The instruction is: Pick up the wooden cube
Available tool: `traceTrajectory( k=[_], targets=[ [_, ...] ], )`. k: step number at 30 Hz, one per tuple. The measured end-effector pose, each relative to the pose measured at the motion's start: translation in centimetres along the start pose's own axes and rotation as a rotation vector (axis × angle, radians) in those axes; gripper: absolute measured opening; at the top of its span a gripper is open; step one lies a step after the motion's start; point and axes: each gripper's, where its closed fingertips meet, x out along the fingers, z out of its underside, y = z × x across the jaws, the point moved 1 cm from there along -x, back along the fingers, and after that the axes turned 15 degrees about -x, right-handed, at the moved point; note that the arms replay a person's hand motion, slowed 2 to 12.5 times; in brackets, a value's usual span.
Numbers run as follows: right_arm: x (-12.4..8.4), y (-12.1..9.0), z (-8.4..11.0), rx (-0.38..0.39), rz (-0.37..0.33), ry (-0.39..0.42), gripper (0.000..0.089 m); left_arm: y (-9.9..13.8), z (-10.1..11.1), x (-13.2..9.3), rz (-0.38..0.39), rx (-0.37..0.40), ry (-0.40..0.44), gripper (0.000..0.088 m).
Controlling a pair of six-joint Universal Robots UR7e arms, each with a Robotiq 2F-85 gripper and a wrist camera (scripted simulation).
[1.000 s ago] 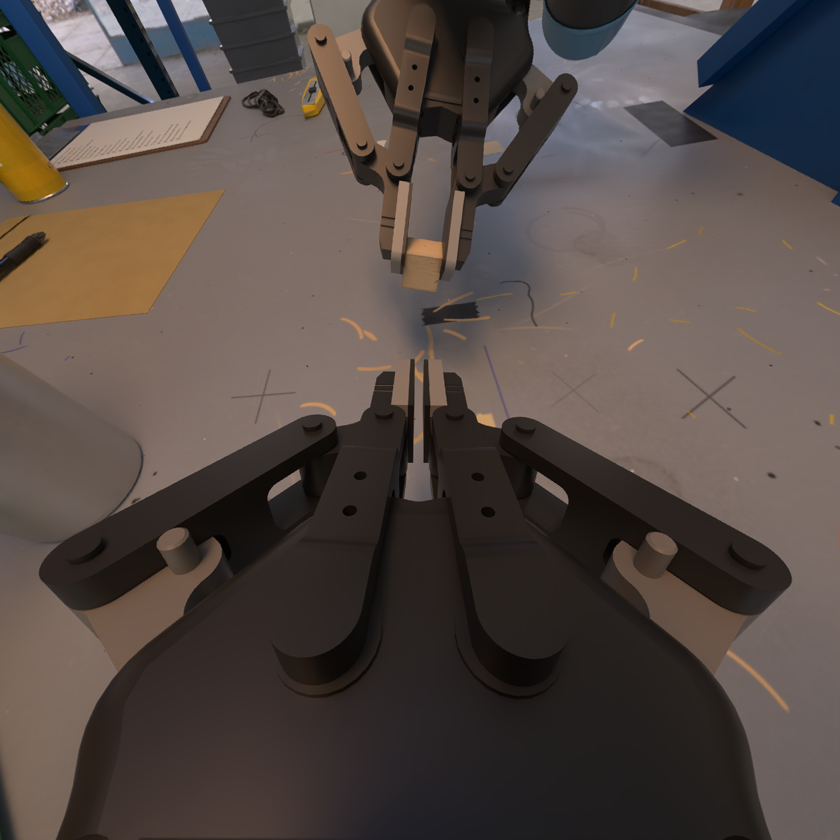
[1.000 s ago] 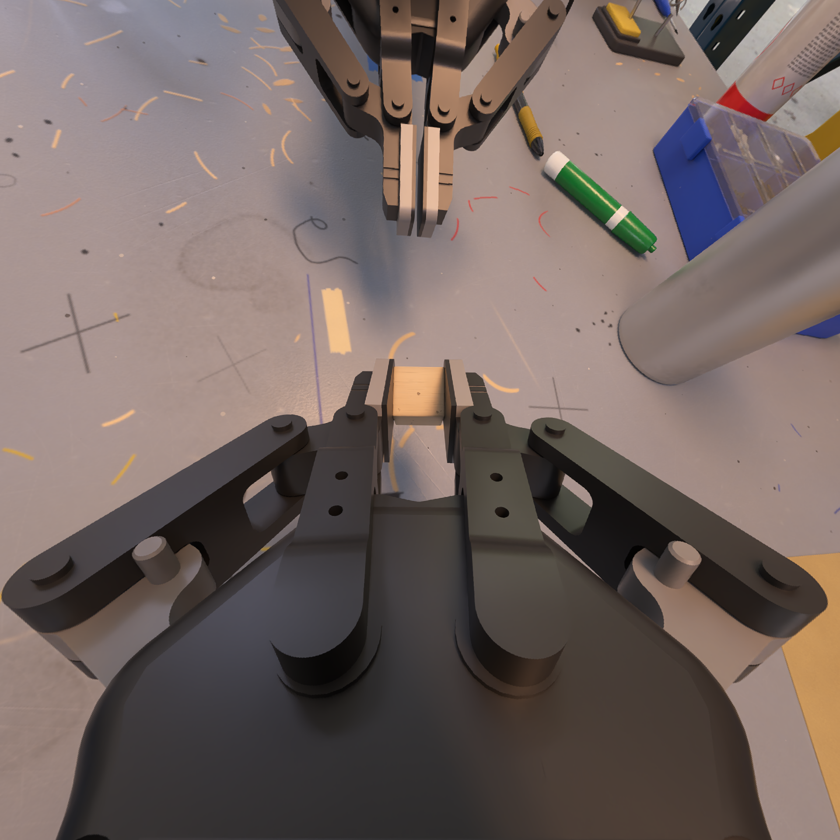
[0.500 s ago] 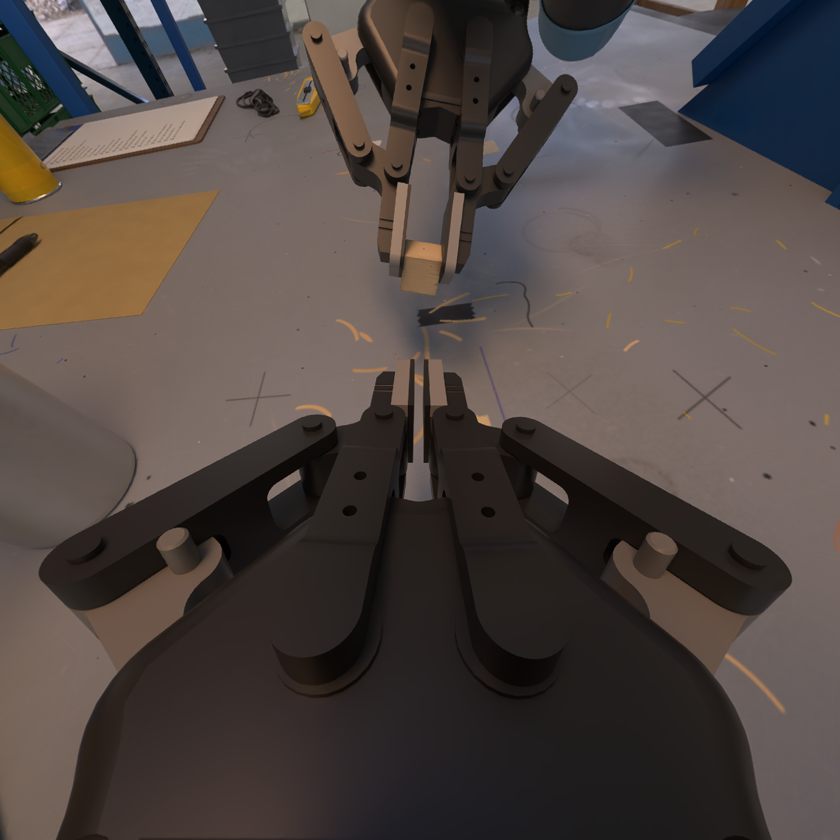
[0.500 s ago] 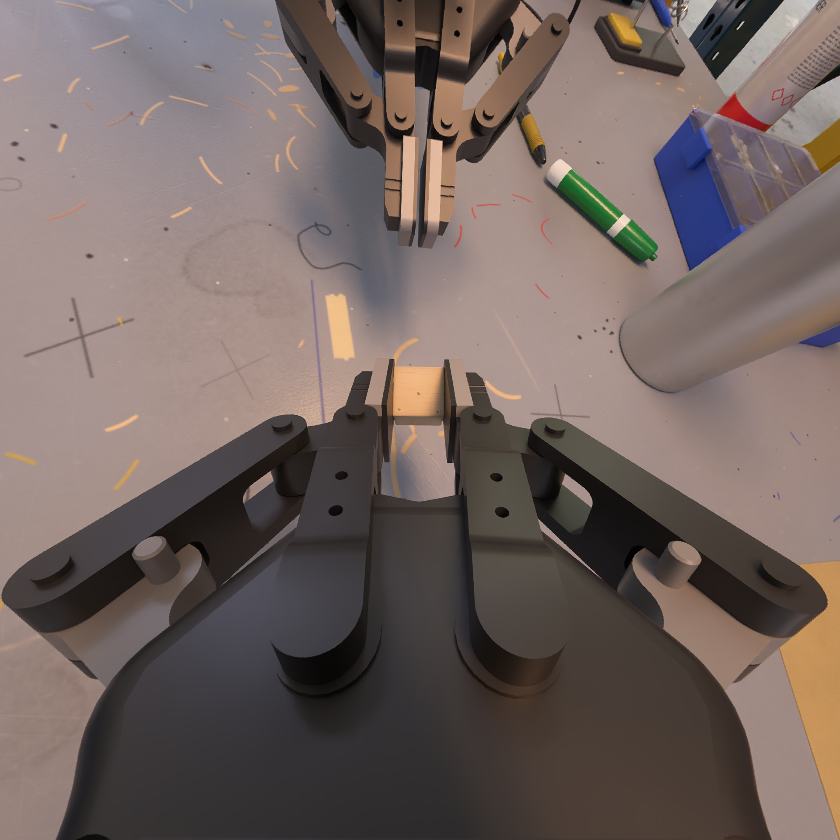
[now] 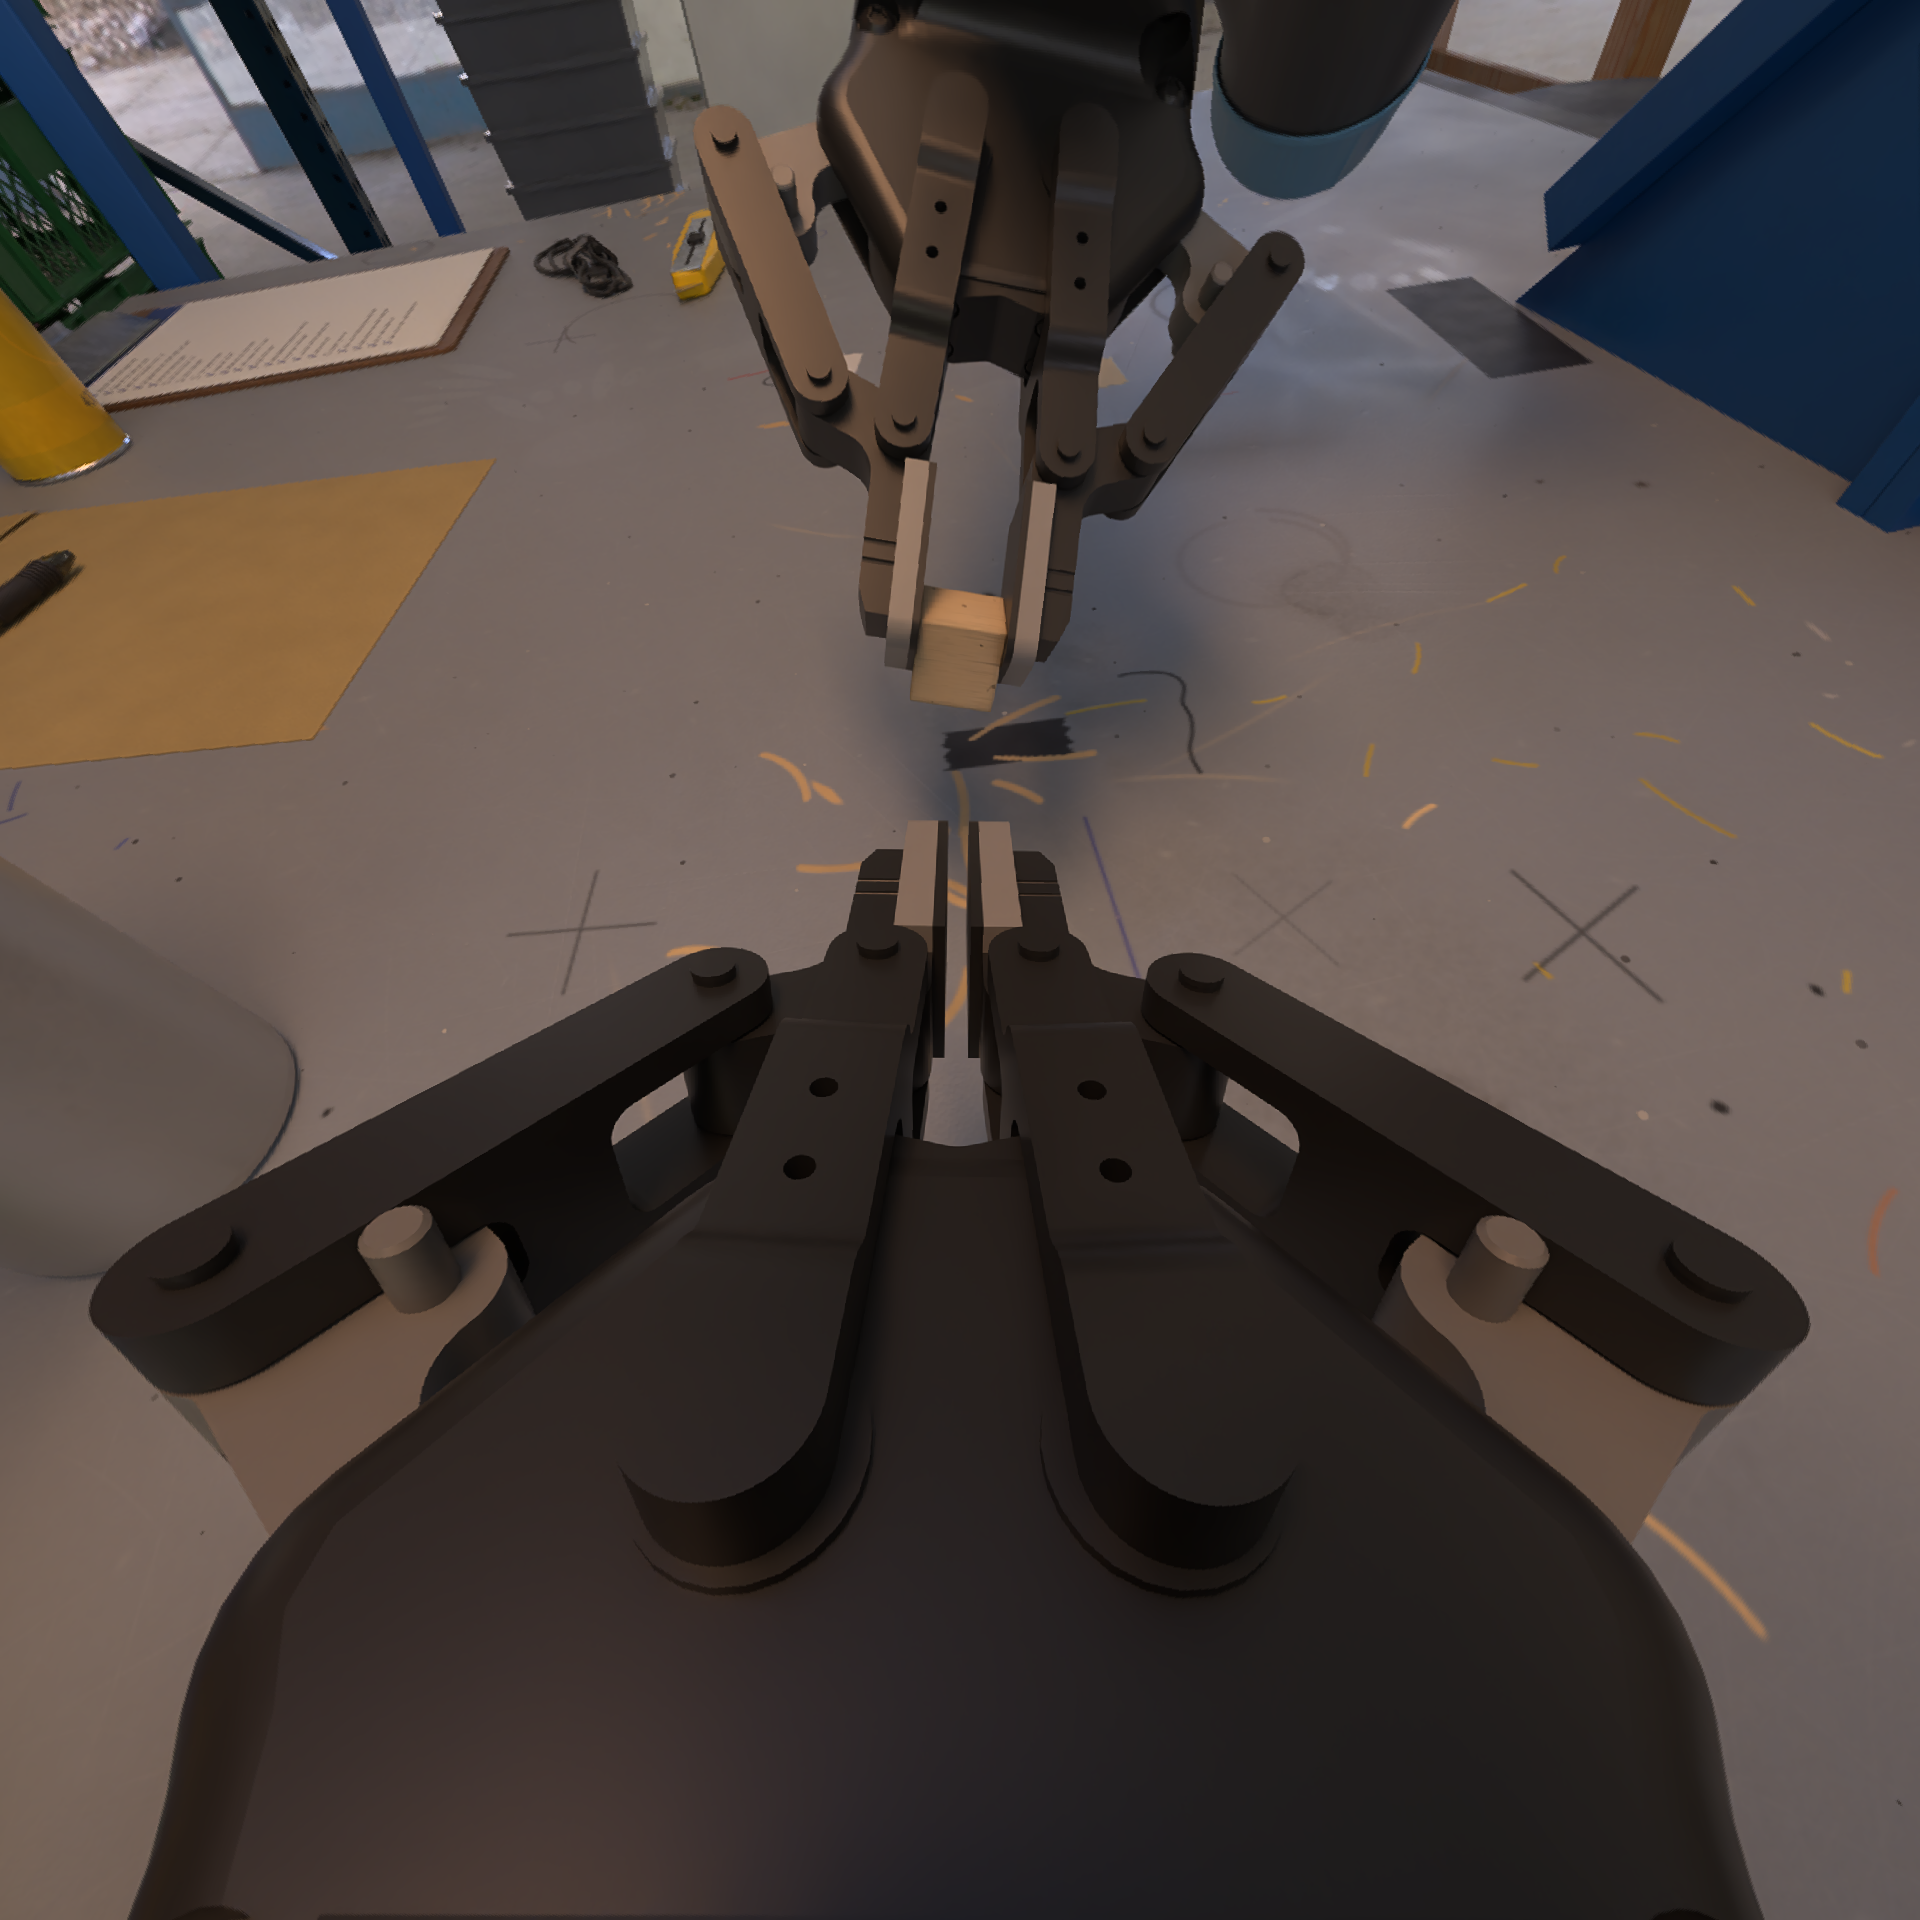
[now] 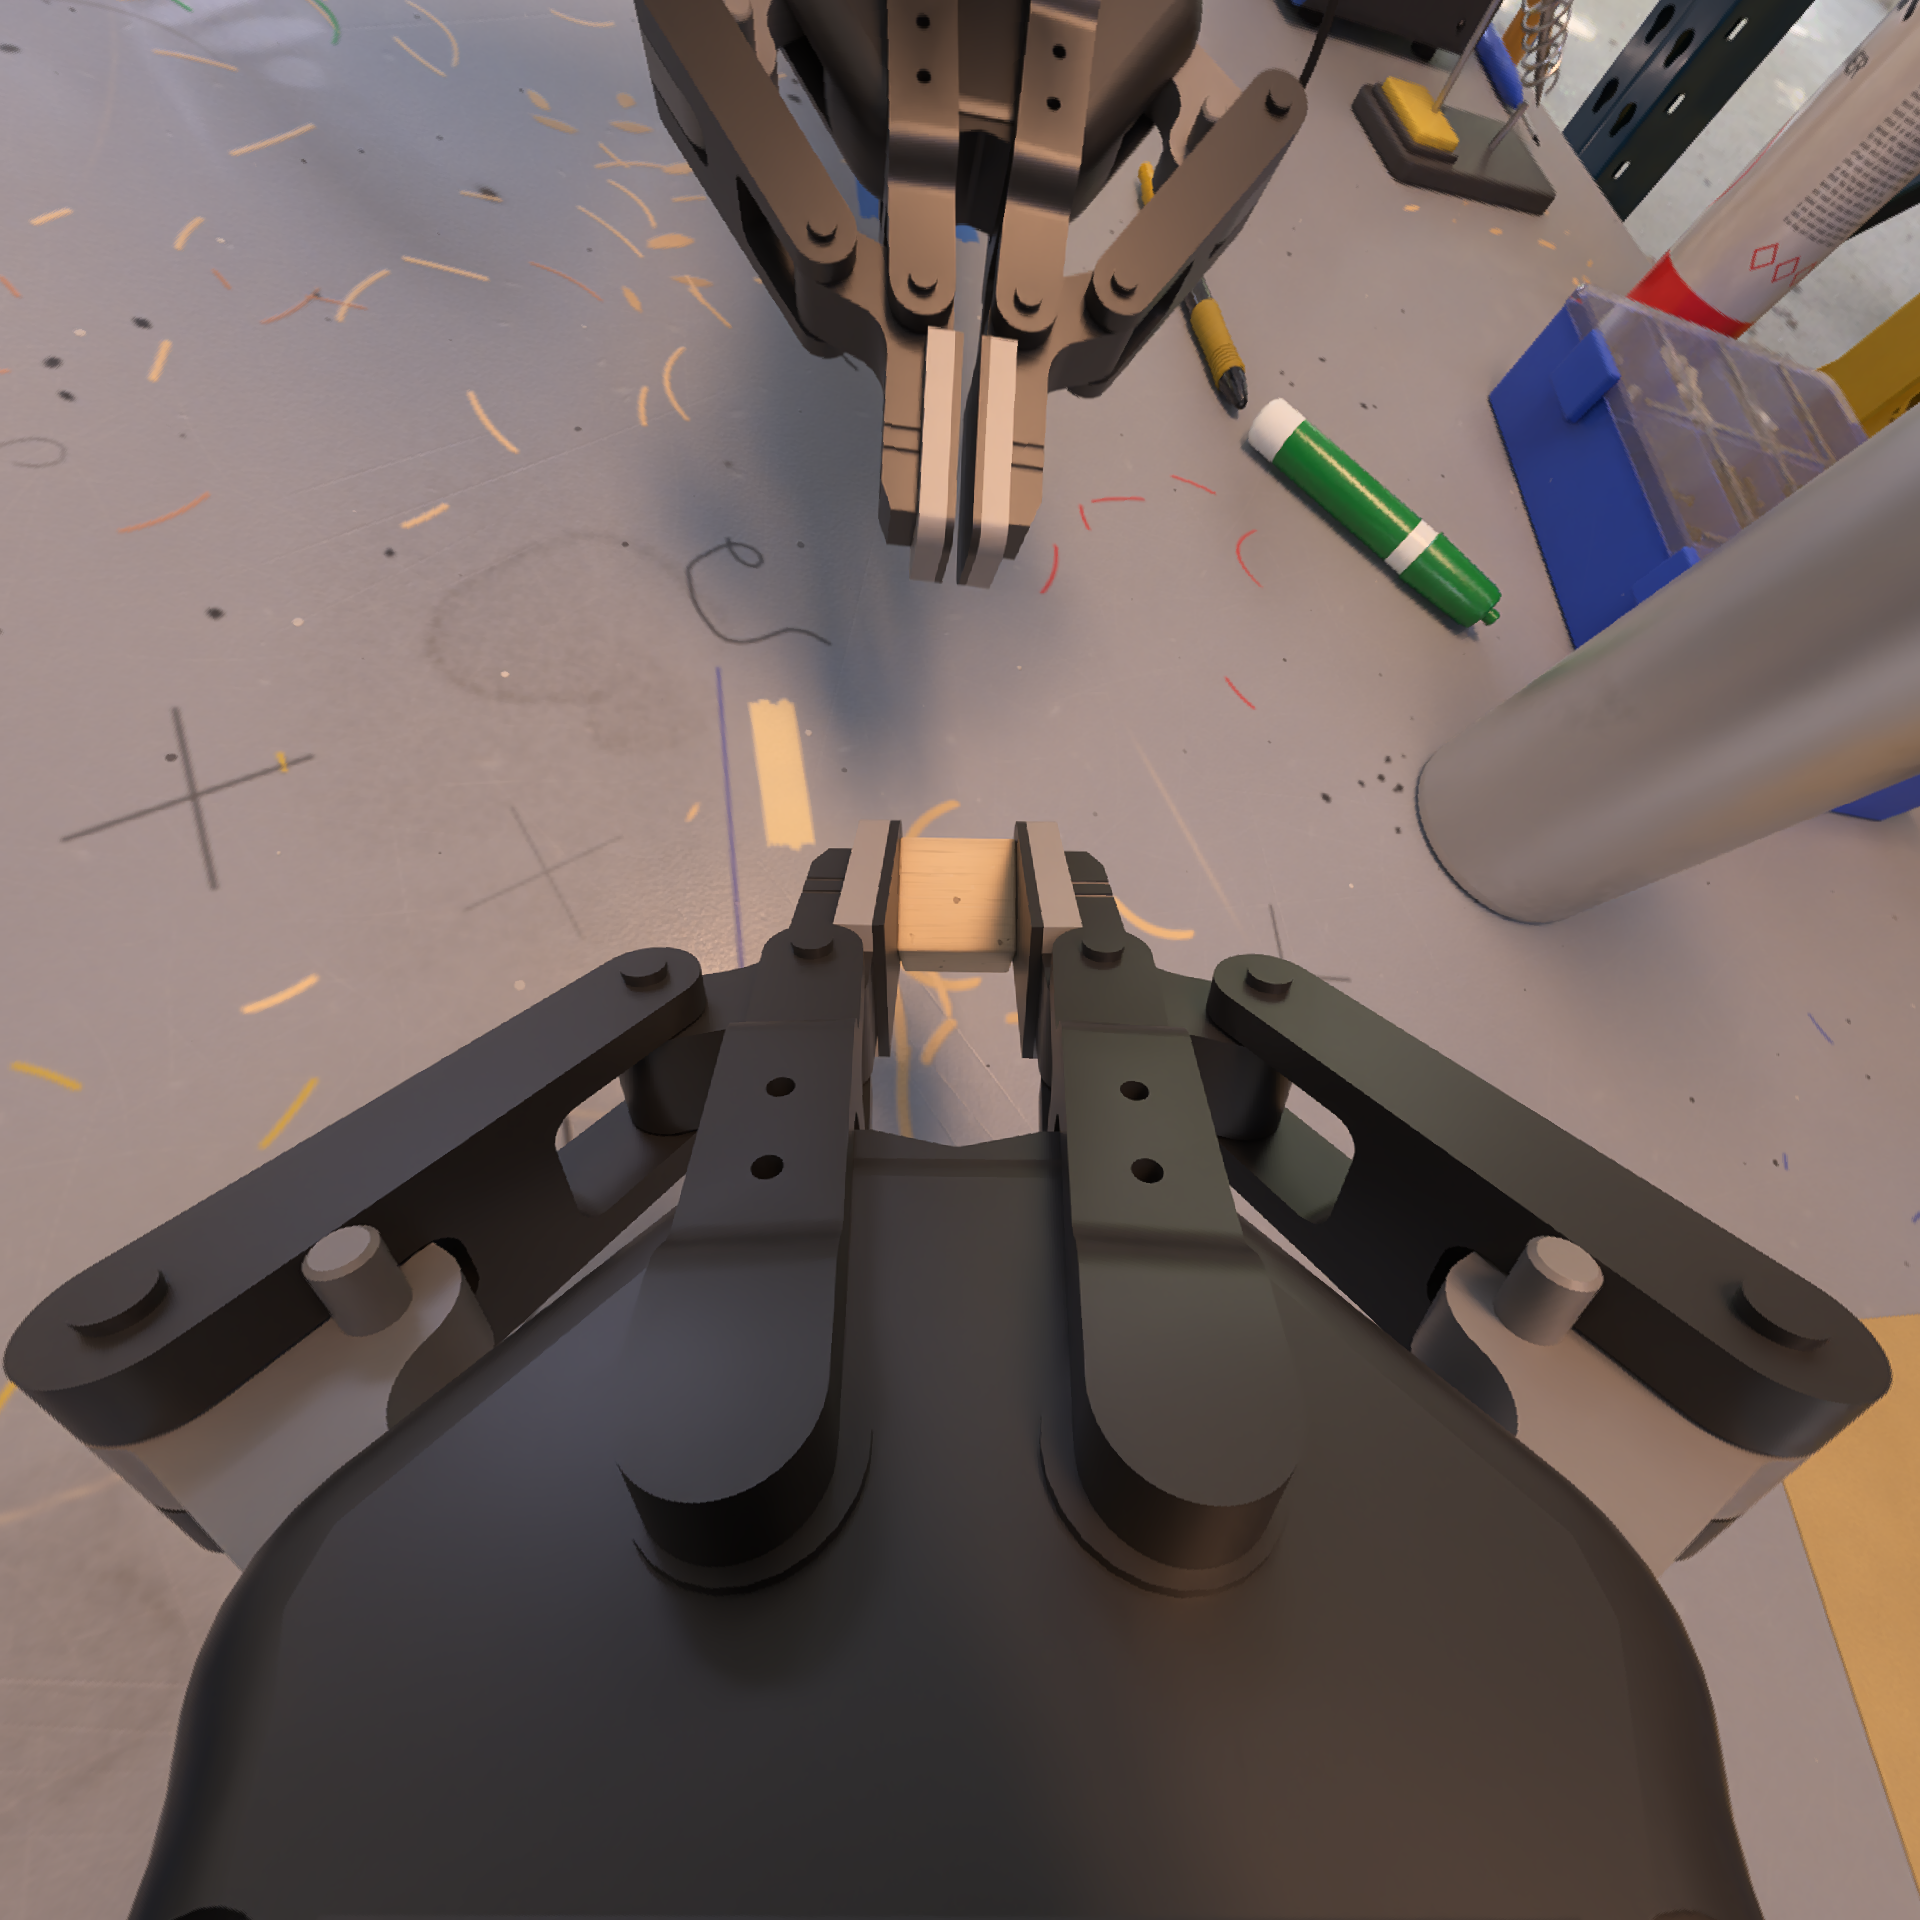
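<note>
Grey workshop desk [image 6: 312,623], scuffed, strewn with orange shavings and pencilled crosses. Wooden cube [image 6: 954,902] sits pinched between the pads of the right tool [image 6: 954,883], clear of the desk with its shadow below; from the left wrist view the cube [image 5: 961,655] hangs near the pad tips, lower part protruding. Right tool closed to cube width. Left tool [image 5: 958,873] holds nothing, fingers nearly together, a thin slit between, facing the right one, near but apart. Outward: green marker [image 6: 1371,514], blue parts box [image 6: 1662,436], silver cylinder [image 6: 1683,707], tan sheet [image 5: 208,613], clipboard [image 5: 301,327]. Pick looks essentially done. Risk, as I judge it: grip is shallow, so a jolt or tilt could let the cube slide out; the two tools could clash if either advances.
</note>
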Motion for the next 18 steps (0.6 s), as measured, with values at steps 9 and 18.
traceTrajectory(
  k=[9, 18],
  targets=[
    [0.23, -0.27, -0.50, -0.016, -0.012, 0.006, 0.0189, 0.25, 0.49, 0.39, 0.007, 0.010, -0.026, 0.0034],
    [0.47, -0.32, -0.83, -0.020, -0.017, 0.010, 0.0189, 0.44, 0.42, 0.56, 0.013, 0.012, -0.026, 0.0034]
  ],
)
